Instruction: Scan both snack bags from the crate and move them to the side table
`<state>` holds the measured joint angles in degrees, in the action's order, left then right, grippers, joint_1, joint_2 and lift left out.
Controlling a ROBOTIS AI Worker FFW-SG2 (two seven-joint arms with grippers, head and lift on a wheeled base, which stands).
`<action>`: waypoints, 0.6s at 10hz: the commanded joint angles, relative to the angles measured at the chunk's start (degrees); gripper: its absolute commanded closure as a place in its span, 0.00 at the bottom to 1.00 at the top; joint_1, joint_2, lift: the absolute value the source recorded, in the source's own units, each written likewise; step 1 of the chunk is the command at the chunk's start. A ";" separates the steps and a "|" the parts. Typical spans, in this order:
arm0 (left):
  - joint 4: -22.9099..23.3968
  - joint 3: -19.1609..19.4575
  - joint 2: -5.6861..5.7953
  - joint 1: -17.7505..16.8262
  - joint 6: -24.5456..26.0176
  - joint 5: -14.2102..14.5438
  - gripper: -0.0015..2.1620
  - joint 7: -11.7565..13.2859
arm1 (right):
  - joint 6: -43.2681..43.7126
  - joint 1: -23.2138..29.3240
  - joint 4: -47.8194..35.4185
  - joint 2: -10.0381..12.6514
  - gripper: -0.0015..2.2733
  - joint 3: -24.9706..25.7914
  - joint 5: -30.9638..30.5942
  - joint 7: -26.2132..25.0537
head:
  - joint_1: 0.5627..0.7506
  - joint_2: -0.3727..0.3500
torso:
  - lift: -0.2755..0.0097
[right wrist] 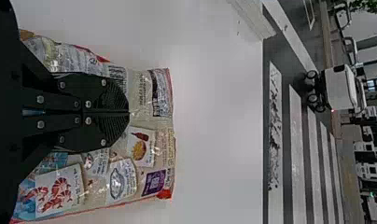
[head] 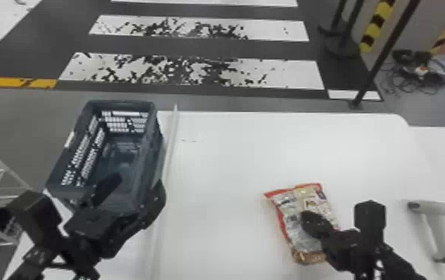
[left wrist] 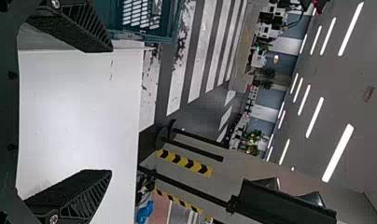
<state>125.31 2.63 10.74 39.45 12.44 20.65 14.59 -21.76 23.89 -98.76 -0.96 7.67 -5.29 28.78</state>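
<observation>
From the head, the snack bag [head: 301, 197] is seen on the table [head: 233, 160]; from the left wrist, the left claw [left wrist: 111, 110] is spread; from the right, the right claw [right wrist: 128, 112] is clenched over this likely soft, light bag, best pinched mid-width.

The crate [head: 148, 149] stands at the left of the table [head: 233, 156], on which the snack bag [head: 288, 214] lies between crate and scanner [head: 432, 208]; a post [head: 387, 52] stands behind.
</observation>
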 commanded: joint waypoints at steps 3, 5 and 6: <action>0.02 0.00 -0.01 -0.16 0.00 0.00 0.03 0.17 | 0.00 -1.48 2.43 -0.01 0.99 3.40 0.46 -1.88 | 0.70 0.42 | 0.86; -0.25 0.00 -0.01 -0.43 0.00 0.00 0.03 0.26 | -0.88 -1.48 2.52 0.08 0.99 7.09 1.07 -2.23 | 0.70 0.37 | 0.86; -0.51 -0.17 -0.01 -0.69 0.00 0.09 0.03 0.35 | -1.23 -1.30 2.52 0.08 0.99 8.32 1.34 -2.32 | 0.70 0.33 | 0.86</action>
<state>124.97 2.56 10.72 38.90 12.44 20.69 14.92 -22.84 22.47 -96.24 -0.89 15.20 -4.06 26.51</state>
